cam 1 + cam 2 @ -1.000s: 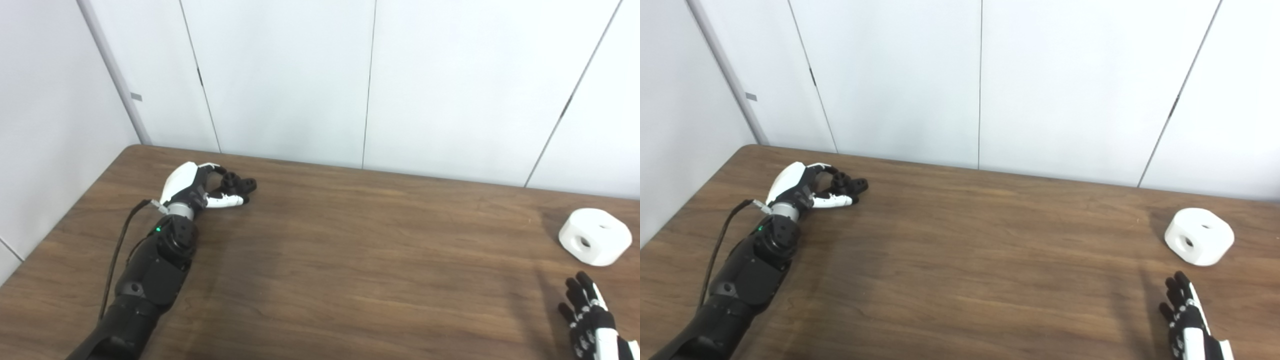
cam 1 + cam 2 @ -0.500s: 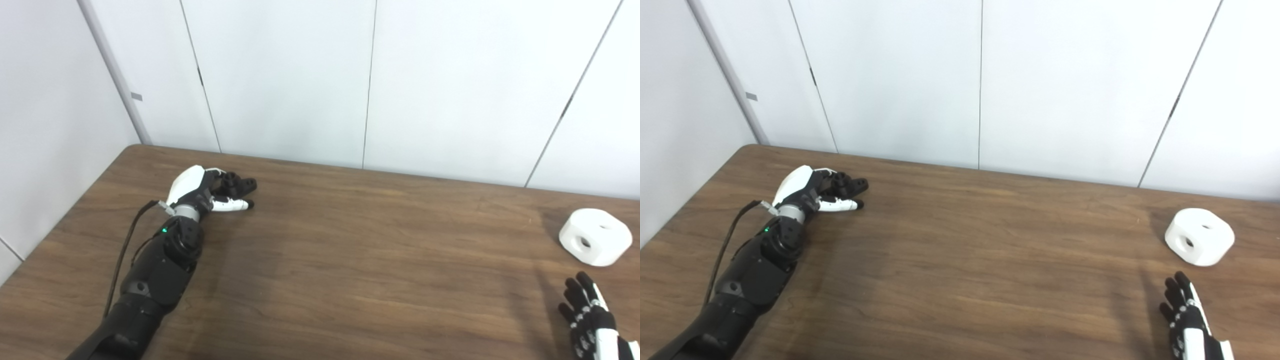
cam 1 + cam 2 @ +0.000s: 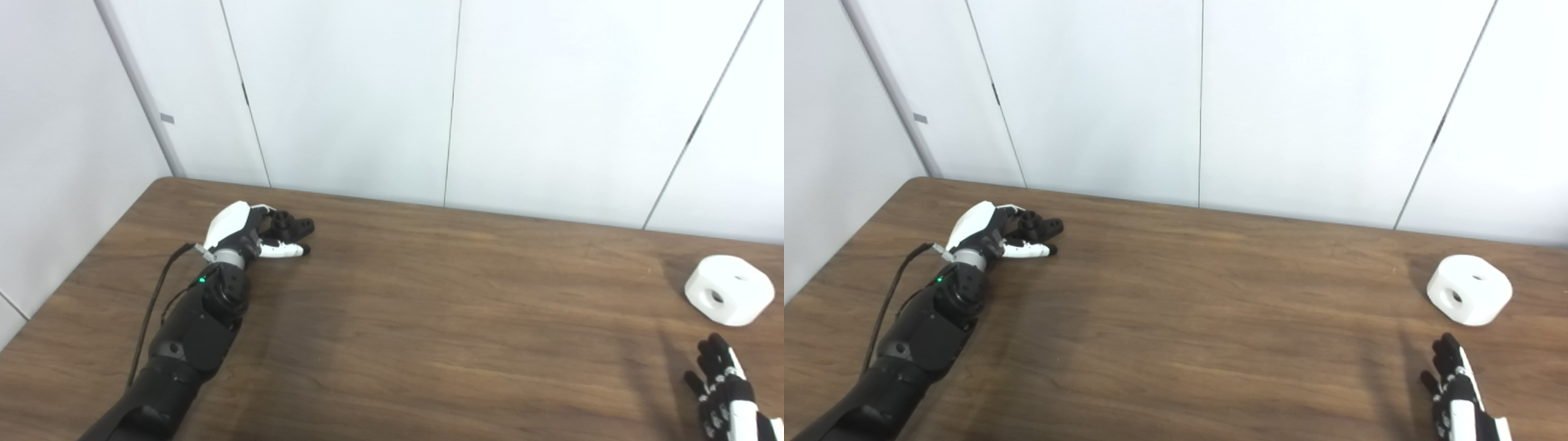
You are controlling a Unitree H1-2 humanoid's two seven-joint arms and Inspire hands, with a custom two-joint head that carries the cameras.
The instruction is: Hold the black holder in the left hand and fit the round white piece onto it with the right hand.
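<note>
Your right hand (image 3: 723,392) sits nearest to you at the bottom right corner, only partly in view, its fingers (image 3: 1444,349) spread apart and straight, holding nothing, just above or on the wooden table (image 3: 429,331); you cannot tell which. Just beyond those fingertips, a short way farther out, the round white piece (image 3: 728,290) lies on the table, untouched, with a round hole in the side facing you. Far across to the other side, your left hand (image 3: 242,229) lies low on the table at the end of its black forearm (image 3: 190,331), the thumb (image 3: 278,249) stretched out along the near side of the black holder (image 3: 293,225). Its fingers curl around the holder from the far side, but you cannot tell whether they actually grip it. The holder rests on the tabletop. Beyond it stand the white wall panels (image 3: 343,98).
</note>
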